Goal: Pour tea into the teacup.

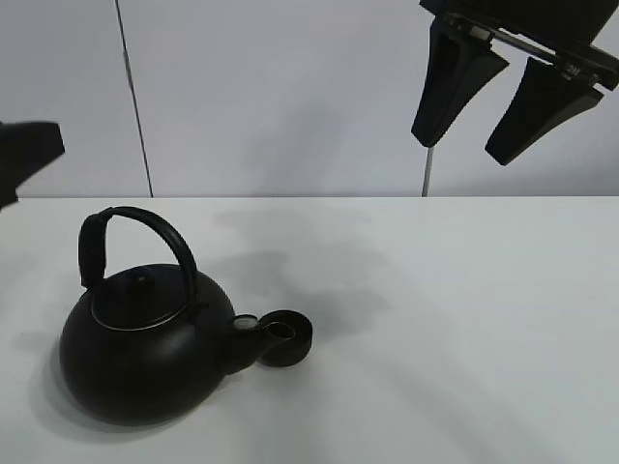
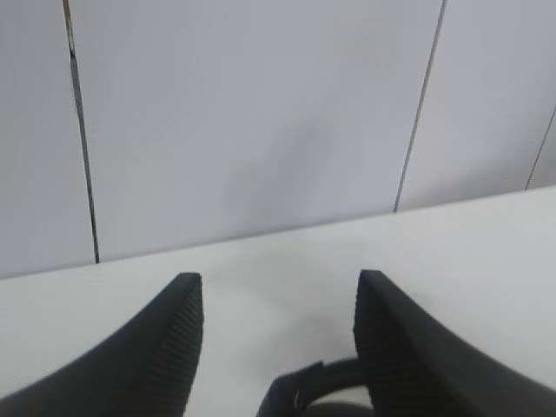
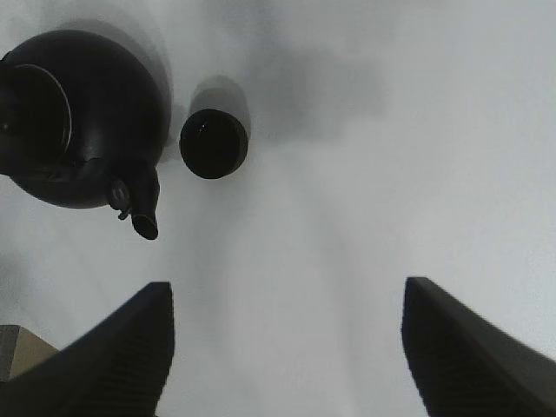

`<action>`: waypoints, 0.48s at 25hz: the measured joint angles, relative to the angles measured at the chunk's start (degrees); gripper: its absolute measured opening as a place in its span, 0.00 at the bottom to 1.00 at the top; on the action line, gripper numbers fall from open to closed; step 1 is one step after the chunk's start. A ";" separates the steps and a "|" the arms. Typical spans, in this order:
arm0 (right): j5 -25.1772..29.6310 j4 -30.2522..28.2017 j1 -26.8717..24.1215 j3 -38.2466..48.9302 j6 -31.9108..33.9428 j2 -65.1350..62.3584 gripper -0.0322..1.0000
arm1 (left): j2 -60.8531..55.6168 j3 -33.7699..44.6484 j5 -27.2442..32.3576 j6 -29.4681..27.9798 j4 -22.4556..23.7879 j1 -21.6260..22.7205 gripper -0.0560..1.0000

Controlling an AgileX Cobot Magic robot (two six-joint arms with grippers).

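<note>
Where teacup (image 1: pixel 285 337) is set on white table (image 1: pixel 464 329), kettle (image 1: pixel 145 353) spout (image 1: pixel 245 327) is seen just beside it. Cup contents cannot be told; kettle lidded. Left gripper (image 2: pixel 278 347) mostly cut off, fingers parted over kettle handle (image 2: pixel 317 382). Right gripper (image 1: pixel 503 101) held high, spread wide, nothing gripped.

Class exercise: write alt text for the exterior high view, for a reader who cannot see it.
A round black kettle with an arched handle stands on a white table, its spout beside a small black teacup. The open right gripper hangs high above, holding nothing.
</note>
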 joint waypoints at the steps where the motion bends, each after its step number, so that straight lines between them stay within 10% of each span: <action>1: 0.00 0.00 0.00 0.00 0.00 0.00 0.52 | -1.39 -0.38 0.11 -1.48 0.00 0.00 0.42; 12: 0.00 0.05 0.00 0.00 0.00 0.00 0.52 | -5.90 -20.27 30.09 -13.13 9.82 0.00 0.45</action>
